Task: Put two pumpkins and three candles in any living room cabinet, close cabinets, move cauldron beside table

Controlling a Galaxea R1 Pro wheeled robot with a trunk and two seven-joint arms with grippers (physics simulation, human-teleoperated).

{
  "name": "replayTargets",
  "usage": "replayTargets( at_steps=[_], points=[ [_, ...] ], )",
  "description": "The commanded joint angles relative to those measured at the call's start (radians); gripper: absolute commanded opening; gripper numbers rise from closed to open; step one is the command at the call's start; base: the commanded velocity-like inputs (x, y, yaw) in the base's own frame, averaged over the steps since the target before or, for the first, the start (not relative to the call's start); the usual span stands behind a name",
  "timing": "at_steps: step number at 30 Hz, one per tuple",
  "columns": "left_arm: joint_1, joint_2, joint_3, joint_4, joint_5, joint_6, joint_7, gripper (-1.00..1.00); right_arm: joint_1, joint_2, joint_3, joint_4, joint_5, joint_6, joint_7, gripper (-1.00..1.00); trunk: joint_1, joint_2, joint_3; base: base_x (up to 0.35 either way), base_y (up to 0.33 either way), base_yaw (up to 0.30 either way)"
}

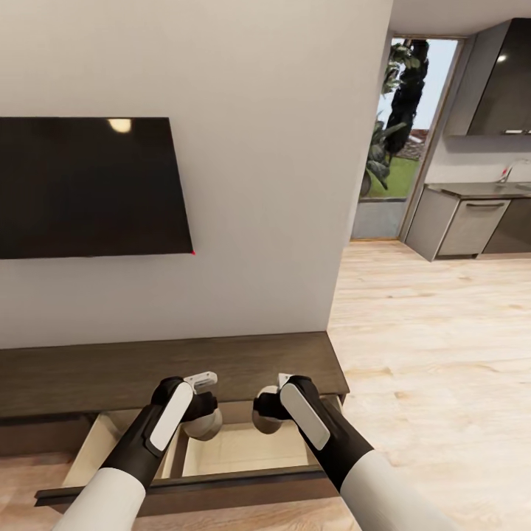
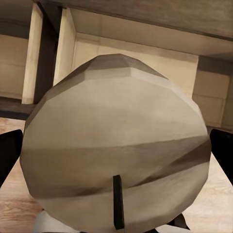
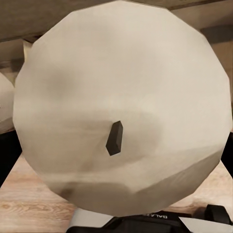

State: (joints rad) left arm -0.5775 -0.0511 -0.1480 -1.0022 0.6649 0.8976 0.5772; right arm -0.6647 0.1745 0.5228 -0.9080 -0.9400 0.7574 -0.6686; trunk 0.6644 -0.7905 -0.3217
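Both grippers (image 1: 203,417) (image 1: 265,413) each clamped on 1 candle (image 2: 116,145) (image 3: 121,107), wicks toward wrist cameras, over open drawer (image 1: 243,446)

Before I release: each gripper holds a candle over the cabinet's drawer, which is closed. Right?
Not quite. The drawer of the cabinet is pulled open, as the head view shows. The left gripper and right gripper each hold a candle above it.

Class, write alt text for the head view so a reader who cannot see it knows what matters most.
Two robot arms each hold a pale candle, the left candle and the right candle, over an open drawer of a long dark wooden cabinet. A black television hangs on the wall above; a kitchen and a doorway with plants lie to the right.
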Motion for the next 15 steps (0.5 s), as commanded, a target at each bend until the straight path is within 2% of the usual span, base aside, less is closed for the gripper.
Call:
replayTargets(
  at_steps=[1,4,7,15],
  points=[
    [-0.001,0.000,-0.002,-0.001,0.010,0.001,0.010,-1.00,-0.001,0.000,0.002,-0.001,-0.009,0.000,-0.009,-1.00,0.004,-0.008,-0.005,0.000,0.000,0.000],
    [-0.001,-0.001,-0.002,0.000,0.010,0.001,0.010,-1.00,-0.001,0.000,0.024,-0.002,-0.007,-0.001,-0.003,-1.00,0.016,-0.029,-0.014,0.000,0.000,0.000],
    [-0.001,-0.001,-0.003,0.008,0.010,0.000,0.010,-1.00,-0.001,0.000,0.071,-0.002,-0.009,-0.004,0.006,-1.00,0.027,-0.050,-0.023,0.000,0.000,0.000],
    [-0.001,-0.001,-0.004,0.013,0.010,0.000,0.010,-1.00,-0.001,0.000,0.084,-0.004,-0.013,-0.002,0.009,-1.00,0.058,-0.106,-0.048,0.000,0.000,0.000]
  ],
)
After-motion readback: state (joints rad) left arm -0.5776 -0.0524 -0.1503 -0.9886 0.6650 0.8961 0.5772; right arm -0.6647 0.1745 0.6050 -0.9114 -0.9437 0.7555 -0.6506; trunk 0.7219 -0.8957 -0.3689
